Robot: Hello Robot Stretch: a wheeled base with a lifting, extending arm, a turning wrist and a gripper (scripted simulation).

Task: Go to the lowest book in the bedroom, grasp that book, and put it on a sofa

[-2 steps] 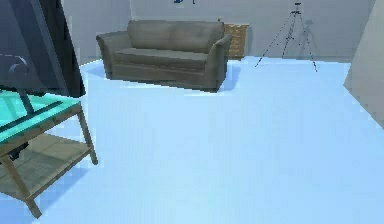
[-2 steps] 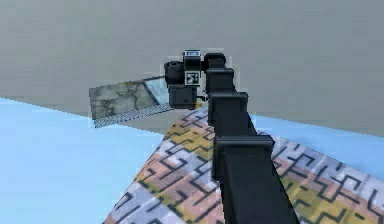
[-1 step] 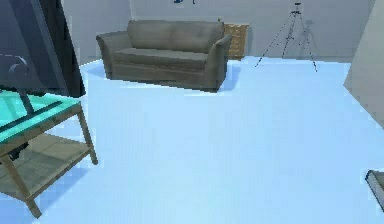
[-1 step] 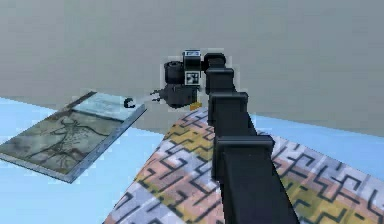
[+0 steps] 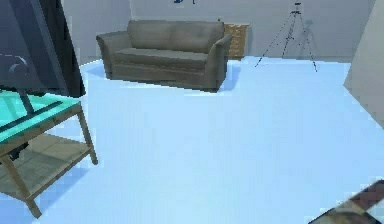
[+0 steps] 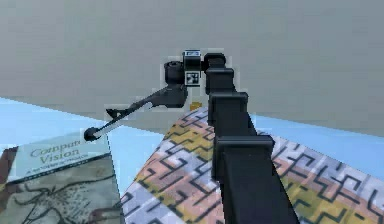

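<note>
As I read both feeds, I list the items nearest first.

1. Arm (image 6: 235, 130): a dark bar rising from the bottom edge of the arm side view and passing over the bed (image 6: 320, 170). I judge it is extended to put the fingers at the book.
2. Book (image 6: 55, 185): in the arm side view's lower left, cover towards the camera, just beside the bed's edge. Its upper corner meets the fingertips. I cannot tell whether it rests on the floor or hangs clear.
3. Gripper (image 6: 95, 131): its fingers slant down and left to that corner, which looks like a grasping approach. I cannot tell how the claw is set, or whether it holds anything.
4. Table (image 5: 55, 158): wooden, at the forward view's left, with a teal top and a low shelf. A dark screen (image 5: 35, 45) stands on it.
5. Floor (image 5: 220, 130): pale blue, an open run towards the sofa.
6. Sofa (image 5: 165, 50): grey-brown, against the far wall, with its seat facing me. It is the drop-off point.
7. Cabinet (image 5: 237, 40): wooden, just behind the sofa's right end.
8. Tripod (image 5: 290, 40): near the far wall, well apart from the sofa.
</note>
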